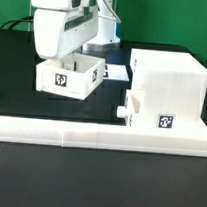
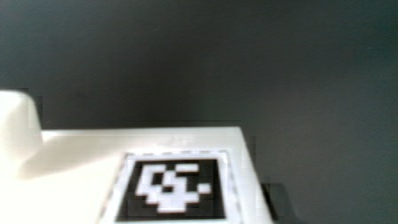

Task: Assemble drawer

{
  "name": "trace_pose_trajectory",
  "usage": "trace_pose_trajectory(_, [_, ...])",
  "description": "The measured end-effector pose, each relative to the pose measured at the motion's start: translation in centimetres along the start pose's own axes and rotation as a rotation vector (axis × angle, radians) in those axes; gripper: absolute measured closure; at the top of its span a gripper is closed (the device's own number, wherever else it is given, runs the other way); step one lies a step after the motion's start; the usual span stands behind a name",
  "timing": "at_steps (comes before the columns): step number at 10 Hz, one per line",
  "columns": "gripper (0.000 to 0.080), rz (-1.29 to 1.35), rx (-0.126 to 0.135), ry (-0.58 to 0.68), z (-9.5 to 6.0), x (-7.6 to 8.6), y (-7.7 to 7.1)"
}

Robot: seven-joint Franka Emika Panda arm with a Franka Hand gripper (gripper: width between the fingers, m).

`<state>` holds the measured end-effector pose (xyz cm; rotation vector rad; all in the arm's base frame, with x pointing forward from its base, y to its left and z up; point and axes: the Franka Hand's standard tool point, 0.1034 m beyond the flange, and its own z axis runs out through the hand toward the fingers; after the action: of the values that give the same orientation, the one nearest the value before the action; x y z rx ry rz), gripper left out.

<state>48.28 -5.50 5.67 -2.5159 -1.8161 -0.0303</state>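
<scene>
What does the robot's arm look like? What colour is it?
In the exterior view the robot arm is mostly white and chunky, with smooth rounded casing and darker grey parts near the top. A dark cable runs behind it. Its claw is hidden down inside a white tray, so its shape cannot be made out.

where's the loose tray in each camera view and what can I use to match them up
Exterior view: the tray is held left of centre above the dark table, under the gripper, apart from the housing on that view's right.
Wrist view: a white tray wall fills the lower part of the picture, seen close up and blurred.
Shared landmark: the black-and-white tag on the tray, at and.
</scene>
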Motion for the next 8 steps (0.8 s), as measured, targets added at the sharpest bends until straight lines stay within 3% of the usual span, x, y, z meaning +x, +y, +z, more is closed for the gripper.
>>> trace_pose_trajectory(3, [0.0757,0.005,0.001,0.0,0.1,0.0,-0.1])
trace_pose_trajectory(4, [0.0757,0.0,0.011,0.0,-0.3,0.4,0.4])
trace_pose_trajectory(6, [0.0757,-0.045,0.002,0.011,-0.9,1.9,3.0])
trace_pose_trajectory(8, [0.0757,-0.074,0.003,0.013,-0.7,2.0,3.5])
